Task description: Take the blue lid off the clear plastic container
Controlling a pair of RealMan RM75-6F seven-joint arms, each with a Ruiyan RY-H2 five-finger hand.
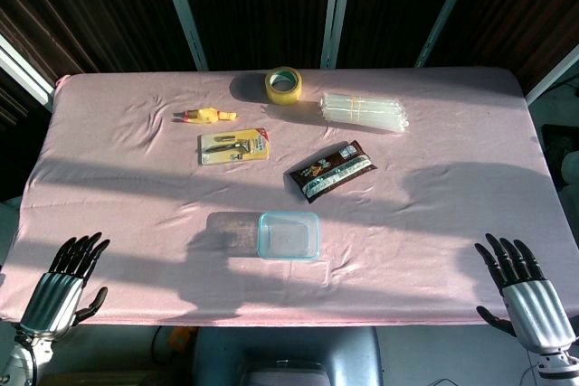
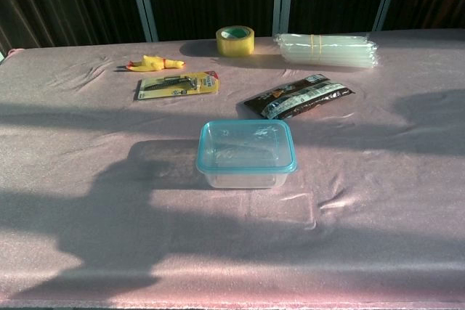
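Observation:
The clear plastic container (image 1: 289, 235) (image 2: 246, 155) sits near the front middle of the pink table, with its blue-rimmed lid (image 1: 289, 218) (image 2: 246, 144) fitted on top. My left hand (image 1: 65, 287) hangs at the table's front left corner, fingers spread, holding nothing. At the front right corner my right hand (image 1: 523, 294) is likewise spread and empty. Both hands are far from the container. Neither hand shows in the chest view.
Behind the container lie a dark snack packet (image 1: 331, 170) (image 2: 298, 96), a yellow carded razor pack (image 1: 234, 146) (image 2: 178, 84), a yellow toy (image 1: 204, 116) (image 2: 154, 63), a tape roll (image 1: 283, 85) (image 2: 235, 40) and a bundle of clear tubes (image 1: 363, 111) (image 2: 325, 49).

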